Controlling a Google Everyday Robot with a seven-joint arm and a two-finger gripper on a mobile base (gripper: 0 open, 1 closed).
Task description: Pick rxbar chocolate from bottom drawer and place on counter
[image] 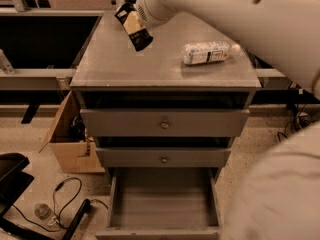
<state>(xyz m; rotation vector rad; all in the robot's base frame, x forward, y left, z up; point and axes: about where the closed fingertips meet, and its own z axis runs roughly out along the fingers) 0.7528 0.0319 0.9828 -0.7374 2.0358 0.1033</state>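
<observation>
Arm: reaches in from the right, above the rear edge of the counter.
Bottom drawer: pulled open, grey inside.
Bottle: lying near the counter's right edge.
Bar: tilted, over the counter's rear-left corner, pinched in the closed gripper.

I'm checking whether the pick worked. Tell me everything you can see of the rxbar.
The rxbar is a small flat bar in a black wrapper with a pale patch across its middle. It hangs tilted, lower end toward the front right, over the counter's left rear part, with the gripper at its upper half. It is clear of the counter.
</observation>
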